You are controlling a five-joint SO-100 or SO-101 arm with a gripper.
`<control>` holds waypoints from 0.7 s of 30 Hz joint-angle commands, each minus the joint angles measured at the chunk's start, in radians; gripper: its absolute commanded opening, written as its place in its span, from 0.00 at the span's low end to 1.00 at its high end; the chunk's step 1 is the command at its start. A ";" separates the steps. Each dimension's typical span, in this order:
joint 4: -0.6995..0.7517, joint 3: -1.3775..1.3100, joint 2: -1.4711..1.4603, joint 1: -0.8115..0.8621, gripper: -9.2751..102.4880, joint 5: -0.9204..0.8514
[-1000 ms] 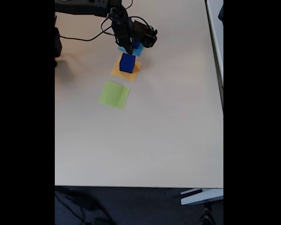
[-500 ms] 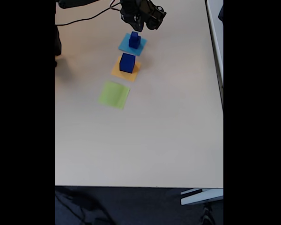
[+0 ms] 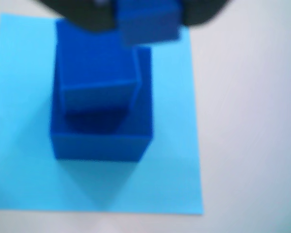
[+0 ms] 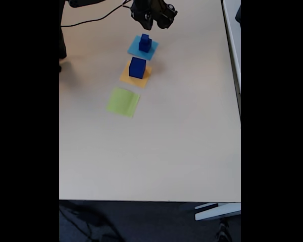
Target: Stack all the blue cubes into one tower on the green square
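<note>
The flat lime-green paper square (image 4: 123,102) on the pale table (image 4: 192,141) has no cube on it. A big glossy dark blue cube (image 4: 137,67) sits on the orange-yellow paper square (image 4: 136,75). Farther away, two dark blue cubes (image 3: 102,116) sit stacked on the light blue paper square (image 4: 143,47). The black claw (image 4: 150,19) hangs just past them, and I cannot tell how wide it is. A crooked grab could tip the small top cube (image 4: 145,37) off.

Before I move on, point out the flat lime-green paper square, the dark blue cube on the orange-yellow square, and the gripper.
lime-green paper square (image 4: 123,102), fixed view, bare middle.
dark blue cube (image 4: 137,68), fixed view, front face.
gripper (image 4: 150,22), fixed view, between fingertips.
</note>
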 commanded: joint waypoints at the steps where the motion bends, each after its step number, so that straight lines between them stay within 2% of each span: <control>1: -0.034 0.003 0.018 -0.005 0.08 -0.018; 21: -0.077 0.140 0.055 -0.002 0.08 -0.074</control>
